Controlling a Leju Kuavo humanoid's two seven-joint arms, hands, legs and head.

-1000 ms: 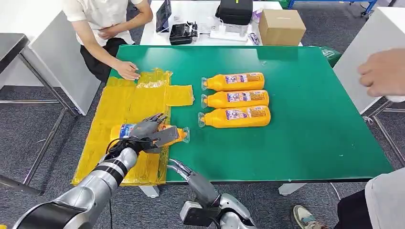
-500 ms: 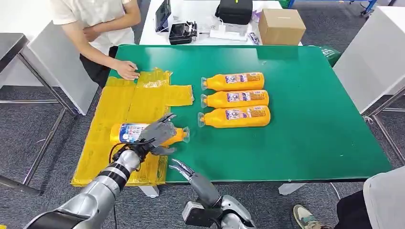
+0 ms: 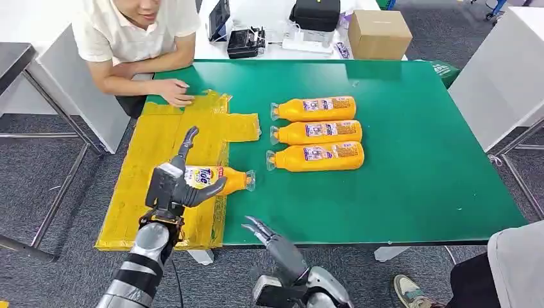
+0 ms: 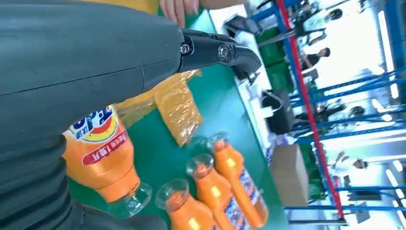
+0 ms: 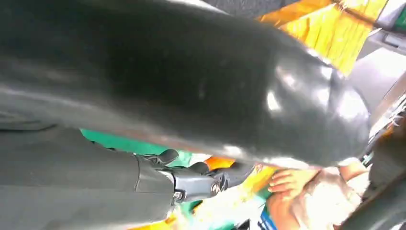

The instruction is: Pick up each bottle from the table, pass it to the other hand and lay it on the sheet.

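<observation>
An orange bottle [image 3: 218, 179] with a clear cap lies on the yellow sheet [image 3: 160, 147], its cap over the sheet's right edge; the bottle [image 4: 103, 155] lies below my palm in the left wrist view. My left hand [image 3: 172, 184] hovers at its base end, fingers spread, holding nothing. Three more orange bottles [image 3: 314, 109] [image 3: 317, 133] [image 3: 317, 156] lie side by side on the green table [image 3: 410, 179]; the same bottles [image 4: 210, 191] are in the left wrist view. My right hand [image 3: 272, 240] is empty below the table's front edge, fingers apart.
A person sits at the table's far left corner with a hand [image 3: 174, 93] resting on the sheet's far end. Behind the table stand a cardboard box [image 3: 378, 33], a black case [image 3: 315, 13] and electronics. Another person's leg [image 3: 513, 269] is at the near right.
My left hand has risen above the bottle on the sheet, fingers opening upward. The person at the far left leaned in; the hand at the right edge withdrew.
</observation>
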